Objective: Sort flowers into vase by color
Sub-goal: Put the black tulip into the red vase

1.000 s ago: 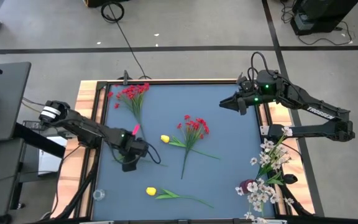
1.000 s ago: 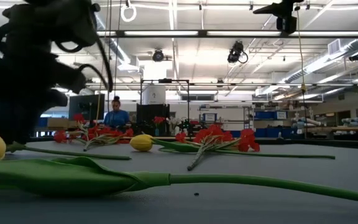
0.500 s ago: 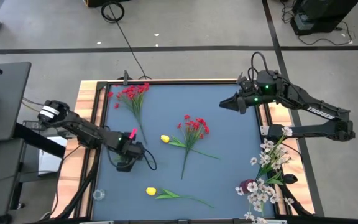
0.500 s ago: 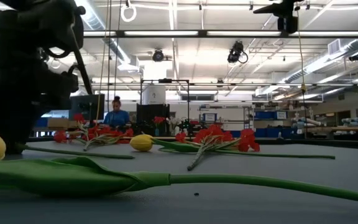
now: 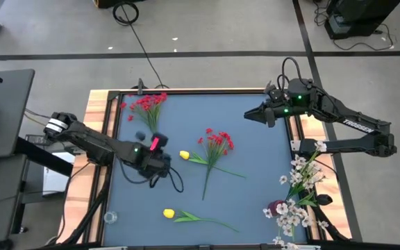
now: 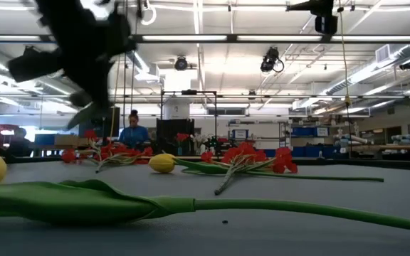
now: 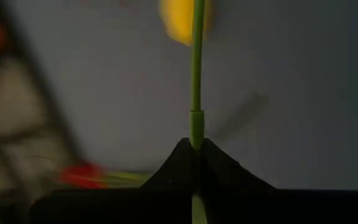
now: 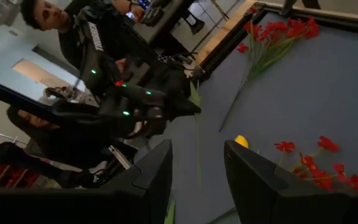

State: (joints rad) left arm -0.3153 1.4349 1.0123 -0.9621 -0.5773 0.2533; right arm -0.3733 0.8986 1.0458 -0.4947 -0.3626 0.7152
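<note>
The left arm reaches in low from the left edge of the desk [image 5: 255, 187], bent at the elbow, with its wrist turned toward the middle of the blue top. The left claw [image 5: 164, 164] is closed tight on a green flower stem, and a yellow tulip [image 7: 185, 22] lying on the blue top shows beyond the fingertips in the left wrist view; the stem runs straight out from between the pinched fingers [image 7: 225, 180]. A second ago this claw stood half open over the same area, slightly nearer the desk's near edge, and it has since snapped shut and shifted toward the centre. The right arm is stretched over the far right corner, the right claw [image 5: 251, 116] open with nothing in it, unchanged. A second yellow tulip [image 5: 169, 213] lies near the front edge, red flowers [image 5: 217, 142] at centre and another red bunch [image 5: 144, 104] at far left, white blossoms [image 5: 298, 201] off the right side
</note>
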